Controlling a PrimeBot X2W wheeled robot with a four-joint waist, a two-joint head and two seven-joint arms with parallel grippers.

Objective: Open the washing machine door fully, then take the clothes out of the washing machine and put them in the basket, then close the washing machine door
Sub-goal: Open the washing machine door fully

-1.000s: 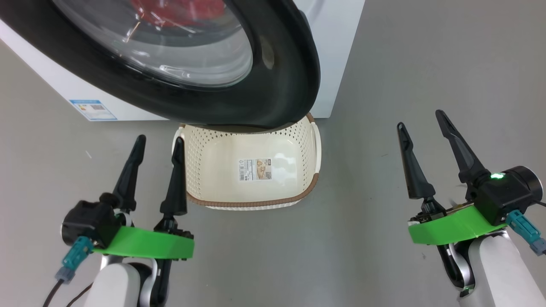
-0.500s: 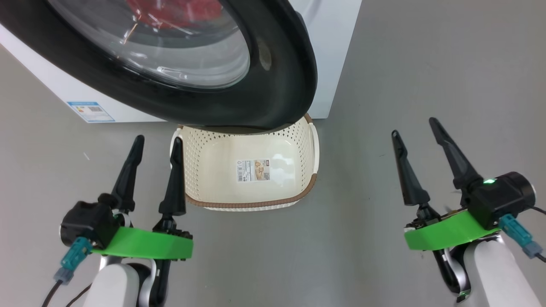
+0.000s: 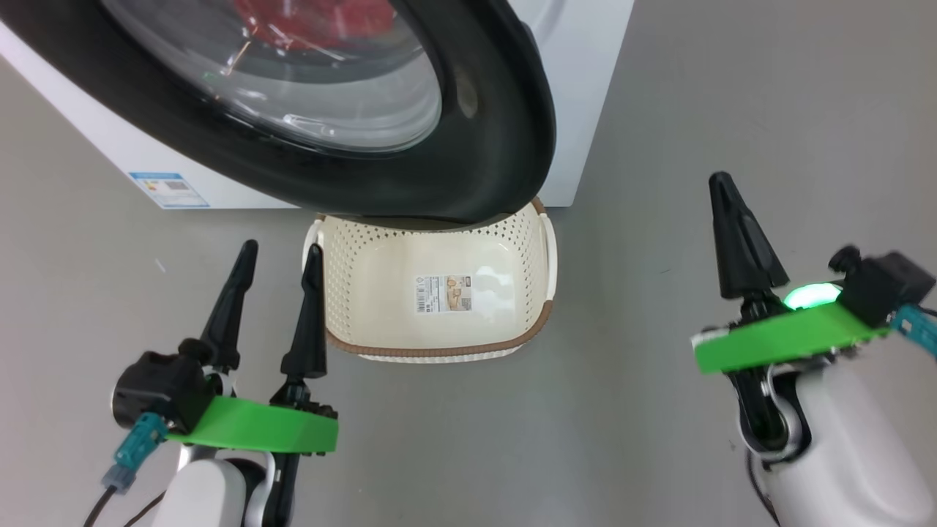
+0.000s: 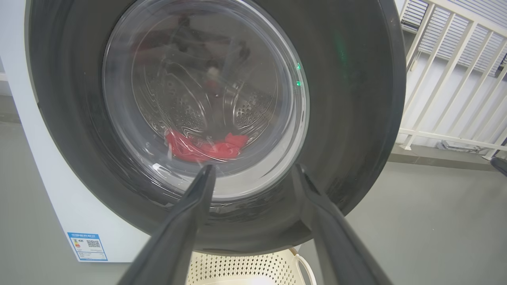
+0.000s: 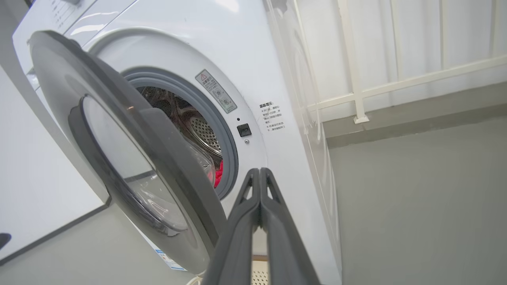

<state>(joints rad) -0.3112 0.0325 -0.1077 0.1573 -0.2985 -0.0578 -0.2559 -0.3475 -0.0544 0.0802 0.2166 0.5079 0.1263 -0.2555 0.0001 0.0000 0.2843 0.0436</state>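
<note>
The washing machine [image 3: 578, 88] stands at the top of the head view. The washing machine door [image 3: 498, 132], black-rimmed with a glass bowl, stands partly open and overhangs the far end of the basket [image 3: 439, 351]. The red clothes [image 3: 315, 18] lie in the drum behind the glass. My left gripper [image 3: 282, 249] is open and empty, just left of the basket. My right gripper [image 3: 722, 183] is shut on nothing, out to the basket's right. In the left wrist view the open gripper [image 4: 253, 168] faces the door [image 4: 356, 99] and clothes [image 4: 206, 148]. The right wrist view has the shut gripper [image 5: 260, 170], the door [image 5: 174, 170] ajar and a sliver of clothes [image 5: 218, 176].
The basket holds just a paper label [image 3: 444, 293] on its floor. A blue sticker [image 3: 168, 189] marks the machine's lower front. A white railing [image 4: 447, 79] runs along the wall to the machine's right. Grey floor [image 3: 732, 95] spreads around both arms.
My right gripper has shut its fingers and its wrist has turned. The left arm, door and basket hold their places; the head view has shifted slightly.
</note>
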